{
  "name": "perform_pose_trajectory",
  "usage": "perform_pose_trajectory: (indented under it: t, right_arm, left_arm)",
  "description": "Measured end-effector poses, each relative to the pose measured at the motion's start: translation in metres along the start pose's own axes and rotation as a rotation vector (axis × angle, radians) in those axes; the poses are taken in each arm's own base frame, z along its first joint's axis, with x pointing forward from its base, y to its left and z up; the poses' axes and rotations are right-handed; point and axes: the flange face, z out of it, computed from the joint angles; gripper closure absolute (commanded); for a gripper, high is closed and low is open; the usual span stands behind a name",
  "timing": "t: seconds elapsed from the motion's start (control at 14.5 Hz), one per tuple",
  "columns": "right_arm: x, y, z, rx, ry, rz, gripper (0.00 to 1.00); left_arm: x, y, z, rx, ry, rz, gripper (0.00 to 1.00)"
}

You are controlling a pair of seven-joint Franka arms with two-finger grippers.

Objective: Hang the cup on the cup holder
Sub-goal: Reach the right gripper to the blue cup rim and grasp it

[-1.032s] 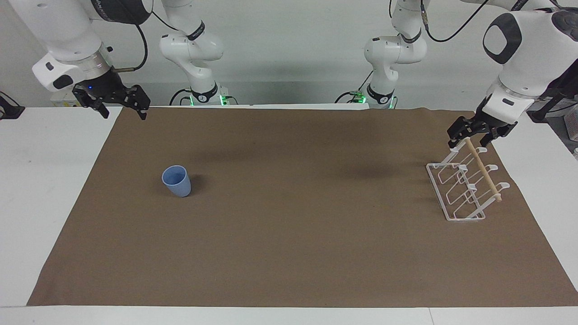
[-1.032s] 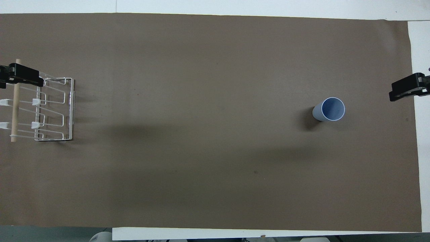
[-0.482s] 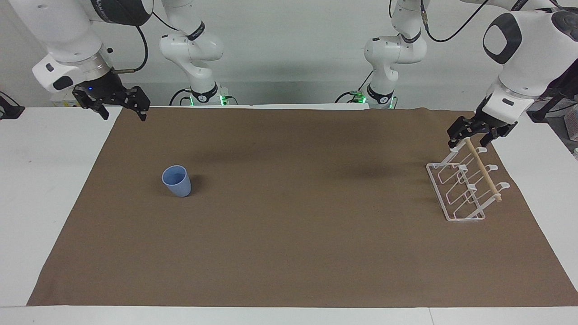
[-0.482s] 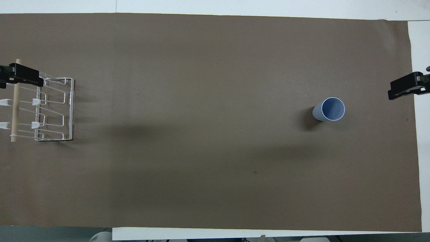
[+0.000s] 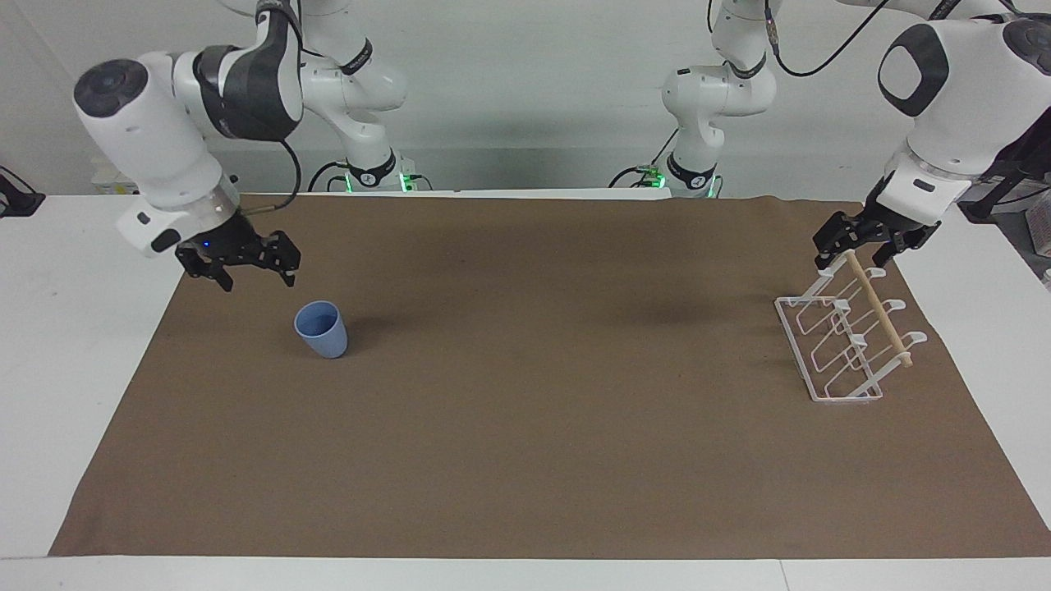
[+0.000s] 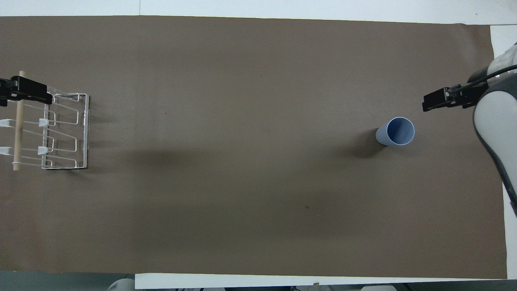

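The light blue cup (image 5: pixel 322 330) stands upright, mouth up, on the brown mat toward the right arm's end; it also shows in the overhead view (image 6: pixel 396 131). My right gripper (image 5: pixel 255 281) is open and empty, high over the mat near the cup and not touching it; the overhead view shows one of its fingers (image 6: pixel 434 104). The white wire cup holder (image 5: pixel 846 341) with its wooden dowel (image 5: pixel 878 310) stands at the left arm's end, also in the overhead view (image 6: pixel 60 131). My left gripper (image 5: pixel 854 250) waits open over the dowel's end farthest from the robots.
The brown mat (image 5: pixel 534 427) covers most of the white table (image 5: pixel 74 271). White table shows at both ends and along the edge farthest from the robots.
My right arm has swung down and in from the mat's corner toward the cup, still well above it. The cup, the cup holder and the left arm have not moved.
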Motion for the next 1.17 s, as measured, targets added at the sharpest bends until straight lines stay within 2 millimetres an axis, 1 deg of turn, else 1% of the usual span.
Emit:
perform_pose_trajectory:
  t: [0.14,0.21,0.28,0.55,0.76,0.83,0.96,1.1,1.17]
  right_arm:
    - [0.004,0.009,0.045,0.011,-0.004,-0.026,0.02]
    - [0.003,0.014,0.062,0.016,-0.005,-0.032,0.03]
    - [0.002,0.017,0.073,0.020,-0.009,-0.037,0.04]
    - [-0.007,0.019,0.092,0.031,-0.045,-0.115,0.04]
    - [-0.015,0.021,0.105,0.039,-0.069,-0.140,0.09]
    - [-0.017,0.020,0.110,0.039,-0.070,-0.143,0.14]
    - [-0.021,0.019,0.118,0.034,-0.054,-0.146,0.31]
    - [-0.024,0.018,0.122,0.029,-0.035,-0.146,0.46]
    - [-0.025,0.018,0.123,0.028,-0.033,-0.146,0.56]
  left_arm:
    - [0.000,0.000,0.000,0.000,0.000,0.000,0.00]
    - [0.000,0.000,0.000,0.000,0.000,0.000,0.00]
    - [0.000,0.000,0.000,0.000,0.000,0.000,0.00]
    - [0.000,0.000,0.000,0.000,0.000,0.000,0.00]
    - [0.000,0.000,0.000,0.000,0.000,0.000,0.00]
    - [0.000,0.000,0.000,0.000,0.000,0.000,0.00]
    - [0.000,0.000,0.000,0.000,0.000,0.000,0.00]
    - [0.000,0.000,0.000,0.000,0.000,0.000,0.00]
    - [0.000,0.000,0.000,0.000,0.000,0.000,0.00]
